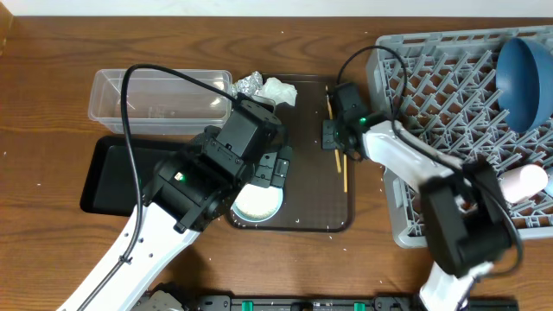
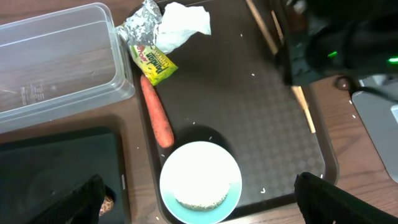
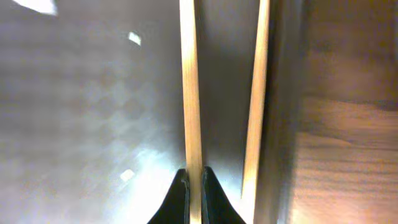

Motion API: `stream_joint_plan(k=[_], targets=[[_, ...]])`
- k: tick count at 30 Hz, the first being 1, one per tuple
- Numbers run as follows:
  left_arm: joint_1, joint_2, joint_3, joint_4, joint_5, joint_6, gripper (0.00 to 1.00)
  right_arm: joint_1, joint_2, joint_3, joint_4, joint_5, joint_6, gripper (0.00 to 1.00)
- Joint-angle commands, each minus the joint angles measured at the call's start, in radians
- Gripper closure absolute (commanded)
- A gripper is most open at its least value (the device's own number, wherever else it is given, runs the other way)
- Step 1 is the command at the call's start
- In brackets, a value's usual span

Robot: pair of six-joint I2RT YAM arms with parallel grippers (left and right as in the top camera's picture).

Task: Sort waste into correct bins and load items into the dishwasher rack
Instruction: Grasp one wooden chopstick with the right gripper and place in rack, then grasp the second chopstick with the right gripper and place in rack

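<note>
Pinching chopstick [image 3: 189,81], right hand [image 3: 194,177] closed; its long axis parallels tray [image 1: 307,173] edge; left hand [image 2: 205,194] wide.

Tub [image 1: 160,97] lies behind the shallow tray [image 1: 108,177], both left of the serving tray [image 1: 315,186] holding chopsticks [image 1: 343,173]; rack [image 1: 432,86] right.

Overhead, the left arm [image 1: 199,181] hides the carrot [image 2: 157,112] and half the white bowl [image 1: 259,206]; the rack [image 1: 441,69] runs past the right edge.

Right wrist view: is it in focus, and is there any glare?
Right wrist view: the chopstick held by the right end effector is fairly sharp; the brown tray behind is blurred, with pale glare patches. Left wrist view: much sharper, tray texture clear.
</note>
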Motion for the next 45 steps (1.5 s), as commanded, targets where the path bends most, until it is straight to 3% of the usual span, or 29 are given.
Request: stream_joint_plan(k=[1, 10, 16, 20, 25, 26, 27, 28, 29, 33, 38, 45], targets=[[0.0, -0.011, 0.014, -0.003, -0.009, 0.006, 0.02, -0.007, -0.173, 0.012, 0.001, 0.035, -0.095, 0.99], [0.0, -0.01, 0.014, -0.003, -0.009, 0.006, 0.02, -0.226, -0.393, 0.011, -0.147, 0.049, -0.252, 0.99], [0.0, -0.008, 0.014, -0.003, -0.009, 0.006, 0.02, -0.372, -0.344, -0.014, -0.213, 0.002, -0.29, 0.99], [0.0, -0.008, 0.014, -0.003, -0.009, 0.006, 0.02, -0.382, -0.288, -0.021, -0.215, -0.153, -0.362, 0.99], [0.0, -0.008, 0.014, -0.003, -0.009, 0.006, 0.02, -0.379, -0.256, -0.021, -0.209, -0.16, -0.341, 0.99], [0.0, -0.008, 0.014, -0.003, -0.009, 0.006, 0.02, -0.379, -0.252, -0.021, -0.21, -0.156, -0.341, 0.98], [0.0, -0.008, 0.014, -0.003, -0.009, 0.006, 0.02, -0.379, -0.249, -0.021, -0.209, -0.143, -0.342, 0.88], [0.0, -0.008, 0.014, -0.003, -0.009, 0.006, 0.02, -0.38, -0.246, -0.021, -0.205, -0.118, -0.341, 0.71], [0.0, -0.008, 0.014, -0.003, -0.009, 0.006, 0.02, -0.381, -0.246, -0.021, -0.197, -0.099, -0.341, 0.64], [0.0, -0.008, 0.014, -0.003, -0.009, 0.006, 0.02, -0.376, -0.282, -0.008, -0.196, -0.172, -0.342, 0.66], [0.0, -0.008, 0.014, -0.003, -0.009, 0.006, 0.02, -0.314, -0.34, -0.008, -0.154, -0.399, -0.305, 0.59], [0.0, -0.008, 0.014, -0.003, -0.009, 0.006, 0.02, -0.115, -0.264, -0.021, -0.174, -0.108, -0.074, 0.56]])
